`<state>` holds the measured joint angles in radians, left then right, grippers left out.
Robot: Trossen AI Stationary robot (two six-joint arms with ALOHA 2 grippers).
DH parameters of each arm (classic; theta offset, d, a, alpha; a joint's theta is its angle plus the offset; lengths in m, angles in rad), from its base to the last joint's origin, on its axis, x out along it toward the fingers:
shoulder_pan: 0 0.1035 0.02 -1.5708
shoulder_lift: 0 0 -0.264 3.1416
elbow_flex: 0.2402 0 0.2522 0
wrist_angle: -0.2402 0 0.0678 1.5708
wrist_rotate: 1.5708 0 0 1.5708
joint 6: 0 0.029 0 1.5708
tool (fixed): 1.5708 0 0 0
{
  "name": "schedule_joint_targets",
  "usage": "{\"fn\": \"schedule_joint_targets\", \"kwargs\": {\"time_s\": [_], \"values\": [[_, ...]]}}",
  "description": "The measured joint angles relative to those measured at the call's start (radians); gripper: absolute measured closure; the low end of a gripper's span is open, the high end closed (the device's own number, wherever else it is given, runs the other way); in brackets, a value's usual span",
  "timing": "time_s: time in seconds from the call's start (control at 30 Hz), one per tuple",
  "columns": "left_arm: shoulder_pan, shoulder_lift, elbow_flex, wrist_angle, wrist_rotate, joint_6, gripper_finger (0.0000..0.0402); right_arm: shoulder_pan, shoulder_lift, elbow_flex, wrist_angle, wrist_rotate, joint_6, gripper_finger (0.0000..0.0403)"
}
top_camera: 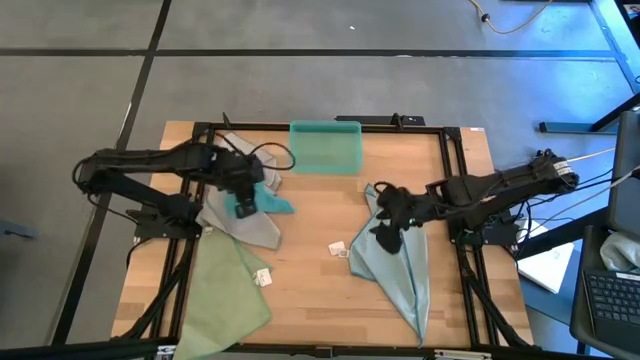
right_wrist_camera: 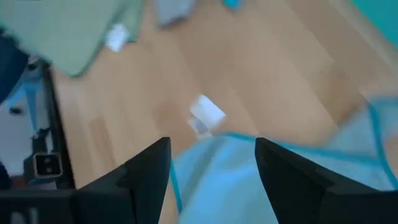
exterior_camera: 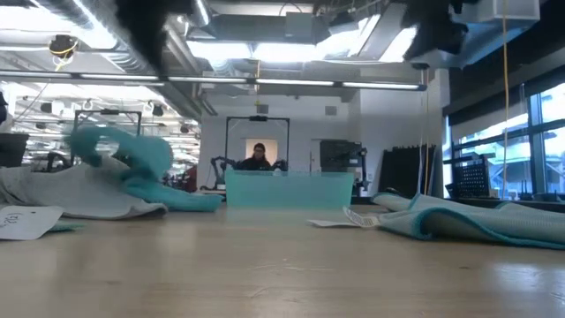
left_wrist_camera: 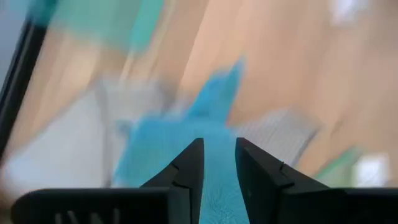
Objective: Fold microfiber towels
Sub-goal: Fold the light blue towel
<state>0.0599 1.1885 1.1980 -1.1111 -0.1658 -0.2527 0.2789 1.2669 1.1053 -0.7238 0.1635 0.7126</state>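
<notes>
A teal towel (top_camera: 275, 203) lies bunched in a hump (exterior_camera: 132, 155) on a light grey towel (top_camera: 245, 228) at the table's left. My left gripper (top_camera: 243, 208) hangs above it, open by a narrow gap (left_wrist_camera: 219, 146) through which the teal cloth shows. A pale green towel (top_camera: 225, 290) lies at the near left, partly over the table's edge. A pale blue-green towel (top_camera: 405, 265) lies loosely folded at the right. My right gripper (top_camera: 385, 238) stands part open (right_wrist_camera: 211, 146) above that towel's left edge (right_wrist_camera: 224, 180).
A rigid teal bin (top_camera: 325, 147) stands at the table's far edge, in the middle. Small white tags (top_camera: 337, 248) (top_camera: 263, 278) lie on the bare wood between the towels. A black frame (top_camera: 455, 180) runs around the tabletop. A person shows in the room beyond (exterior_camera: 258, 157).
</notes>
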Motion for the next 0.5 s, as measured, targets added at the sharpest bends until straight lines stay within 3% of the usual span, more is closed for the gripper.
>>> {"fn": "schedule_joint_targets", "kwargs": {"time_s": [0.13, 0.37, 0.5], "values": [[-0.044, 0.0, 0.011, 0.226, 0.064, 0.048, 0.0316, 0.037, 0.07, 0.0, 0.054, -0.001, -0.027, 0.0167], [-0.13, 0.042, 0.012, 0.448, 0.09, 0.137, 0.0316, 0.084, 0.231, 0.0, 0.122, -0.09, 0.129, 0.0167], [-0.176, 0.102, 0.012, 0.578, 0.172, 0.137, 0.0316, 0.096, 0.271, 0.013, 0.076, -0.169, 0.257, 0.0168]]}}
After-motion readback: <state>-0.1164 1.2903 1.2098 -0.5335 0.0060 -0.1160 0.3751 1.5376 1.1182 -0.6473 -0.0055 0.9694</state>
